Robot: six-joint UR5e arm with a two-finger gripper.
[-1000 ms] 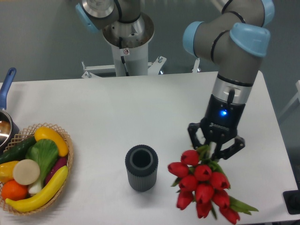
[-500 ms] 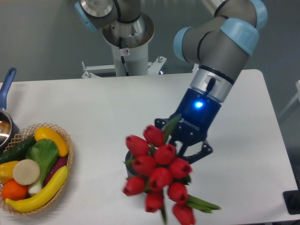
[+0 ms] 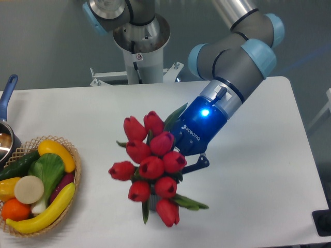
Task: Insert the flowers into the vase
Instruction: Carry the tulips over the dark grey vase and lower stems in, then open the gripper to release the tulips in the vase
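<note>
gripper clamped flowers above hidden vase; insertion step; next, likely lower stems straight in.

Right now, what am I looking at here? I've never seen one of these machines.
This is one robot arm, filmed by a fixed camera looking down at a white table. At the arm's end sits its tool, its blue body plainly visible above the flowers, a bunch of red tulips it carries above the table; the way the bunch hangs there suggests a grip, but the fingers can only partly be seen. The vase meant for them is hidden behind the bunch. At the left a wicker basket holds toy vegetables, and a pot with a blue handle peeks in.
</note>
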